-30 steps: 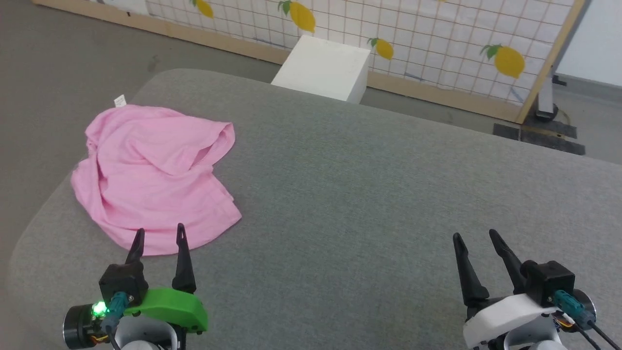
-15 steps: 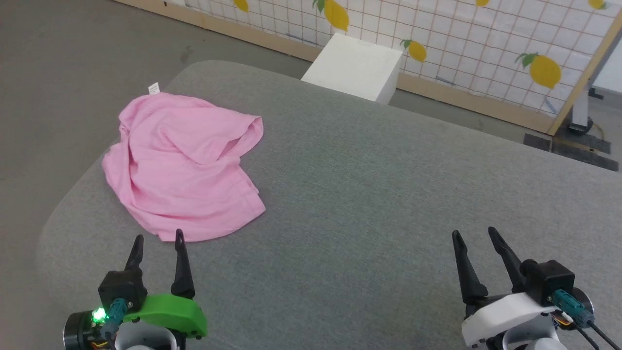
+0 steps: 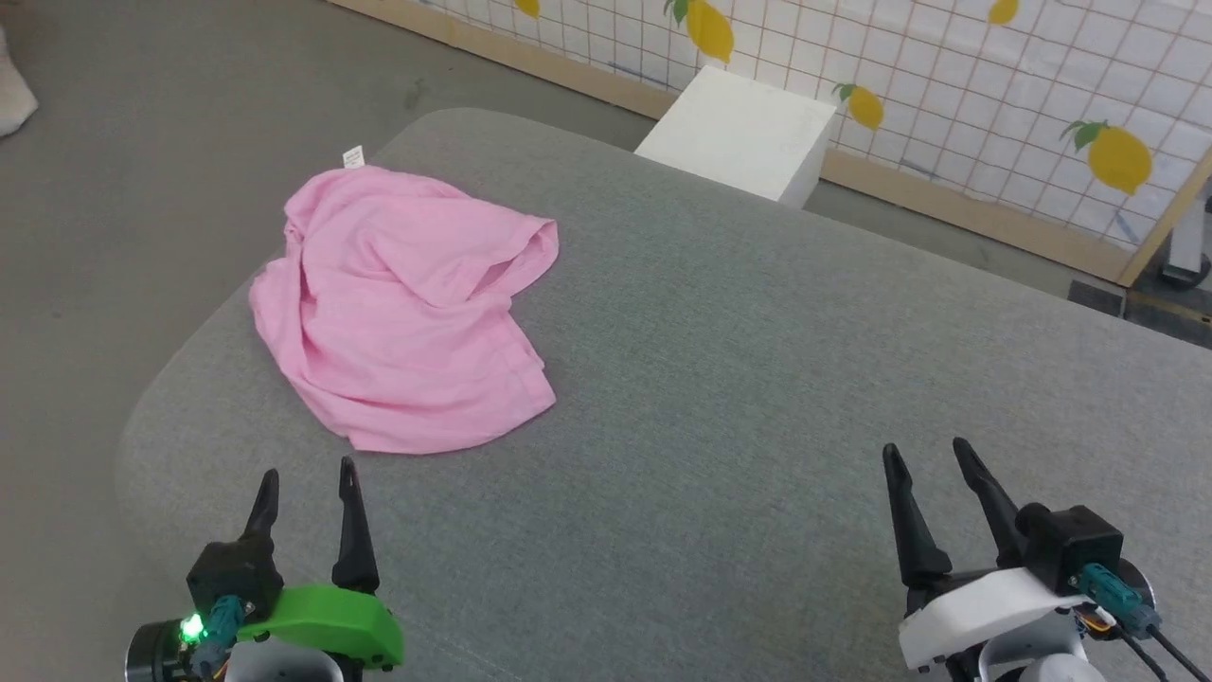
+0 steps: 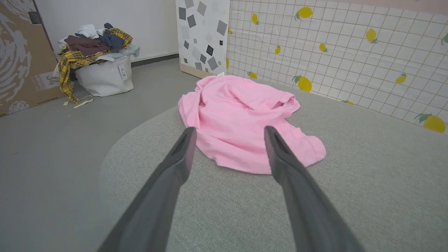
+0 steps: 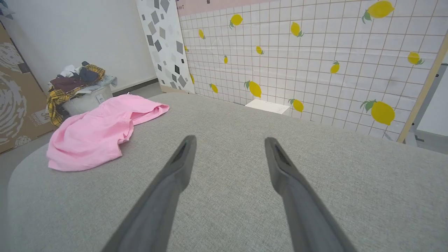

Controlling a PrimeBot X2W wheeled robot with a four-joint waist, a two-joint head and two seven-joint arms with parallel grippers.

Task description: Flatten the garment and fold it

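The left hand (image 3: 308,468) hovers empty, its fingers spread apart, just short of the near hem of the crumpled pink garment (image 3: 407,313). The garment lies at the left end of the grey fabric-covered desk (image 3: 757,379). The right hand (image 3: 926,446), likewise spread and empty, is well apart from it.
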